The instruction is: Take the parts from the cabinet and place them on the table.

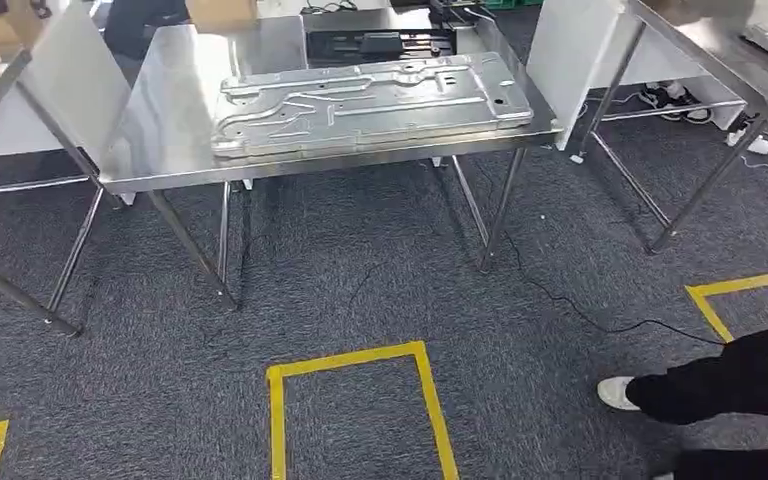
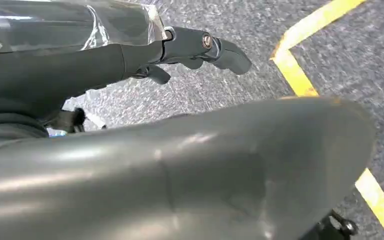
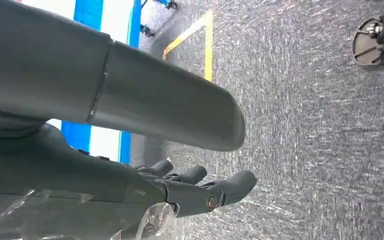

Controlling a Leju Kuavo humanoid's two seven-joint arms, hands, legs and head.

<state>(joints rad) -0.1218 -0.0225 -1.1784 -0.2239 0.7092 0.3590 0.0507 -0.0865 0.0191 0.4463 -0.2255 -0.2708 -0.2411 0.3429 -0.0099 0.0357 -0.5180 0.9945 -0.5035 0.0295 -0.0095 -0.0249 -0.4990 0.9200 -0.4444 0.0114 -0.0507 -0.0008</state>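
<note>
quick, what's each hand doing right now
Left hand: open, holding nothing, fingers out over the carpet.
Right hand: open, holding nothing, fingers out over the carpet.

A large stamped sheet-metal part (image 1: pixel 365 100), silver with raised ribs and channels, lies flat on the steel bench (image 1: pixel 175 130). It is long and rectangular, reaching nearly to the bench's front edge.

Steel table (image 1: pixel 170 120) on thin legs, large pressed metal panel (image 1: pixel 360 100) lying flat across its top near the front edge, black tray (image 1: pixel 375 45) behind it, grey carpet floor (image 1: pixel 360 290) beneath with yellow tape squares (image 1: pixel 355 400)
</note>
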